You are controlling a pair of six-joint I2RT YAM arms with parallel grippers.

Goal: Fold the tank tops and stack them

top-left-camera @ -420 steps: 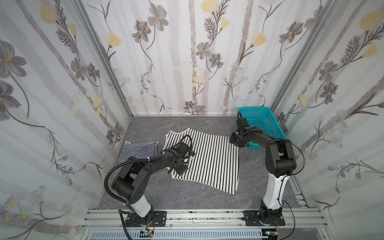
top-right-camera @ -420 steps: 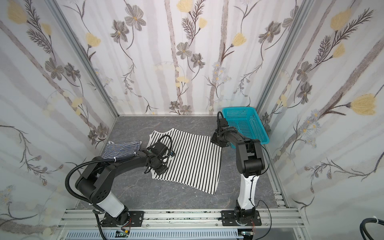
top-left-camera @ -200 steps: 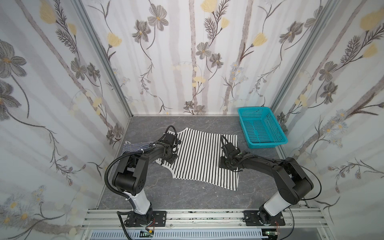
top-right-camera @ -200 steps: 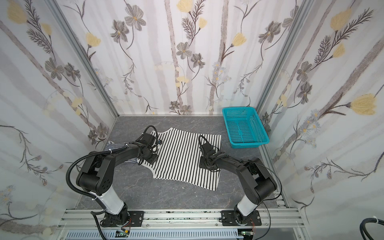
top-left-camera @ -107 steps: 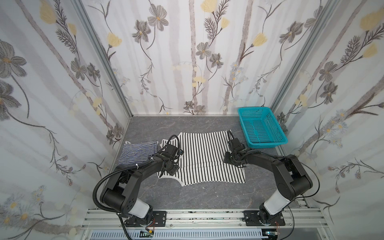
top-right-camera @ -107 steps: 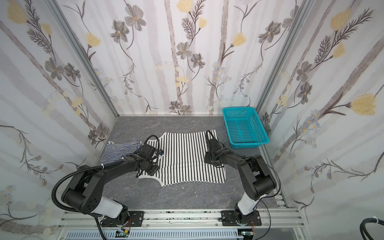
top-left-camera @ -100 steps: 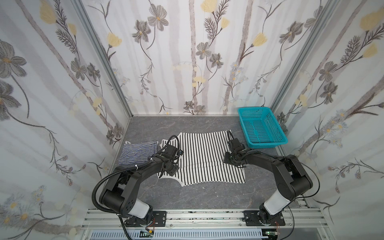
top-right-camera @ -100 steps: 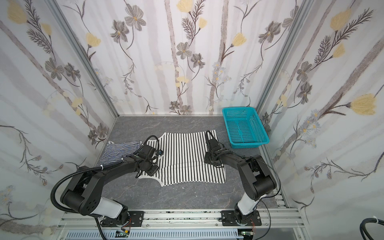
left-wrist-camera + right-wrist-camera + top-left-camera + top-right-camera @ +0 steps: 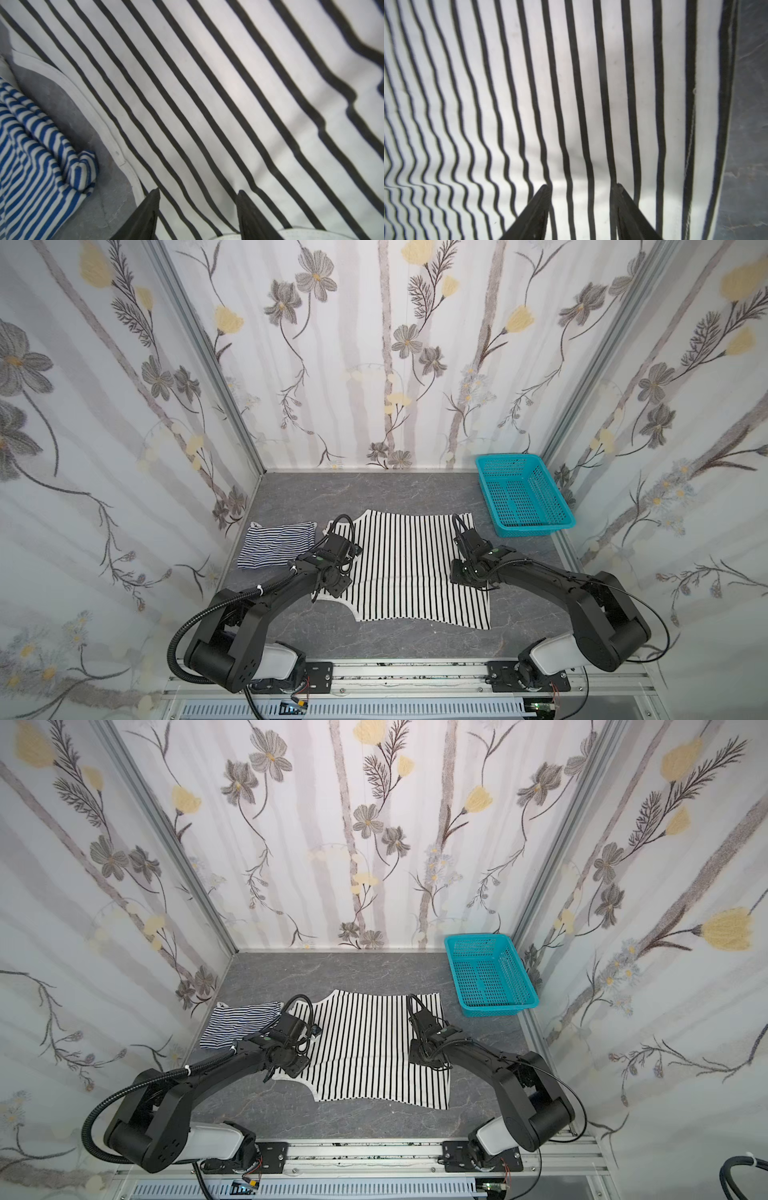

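Observation:
The wide-striped black-and-white tank top (image 9: 407, 568) (image 9: 361, 1044) lies spread flat mid-table, its hem toward the right. The thin-striped navy-and-white tank top (image 9: 276, 545) (image 9: 241, 1025) lies folded to its left, apart from it. My left gripper (image 9: 334, 585) (image 9: 198, 190) hangs over the spread top's left edge, jaws open, with flat cloth (image 9: 207, 93) showing between the fingers. The navy top's rolled corner (image 9: 31, 155) lies beside it. Over the cloth (image 9: 529, 83) near the hem, my right gripper (image 9: 467, 576) (image 9: 581, 185) is open and grips nothing.
A teal perforated basket (image 9: 536, 526) (image 9: 498, 1006) stands at the back right, close to the right wall. The grey marble table (image 9: 374, 497) is walled by floral panels on three sides. A metal rail with both arm bases runs along the front.
The black-and-white top lay askew a second ago and now lies squarer to the table. Both grippers moved with it, then drew back toward the front over the last half second as the cloth shifted that way.

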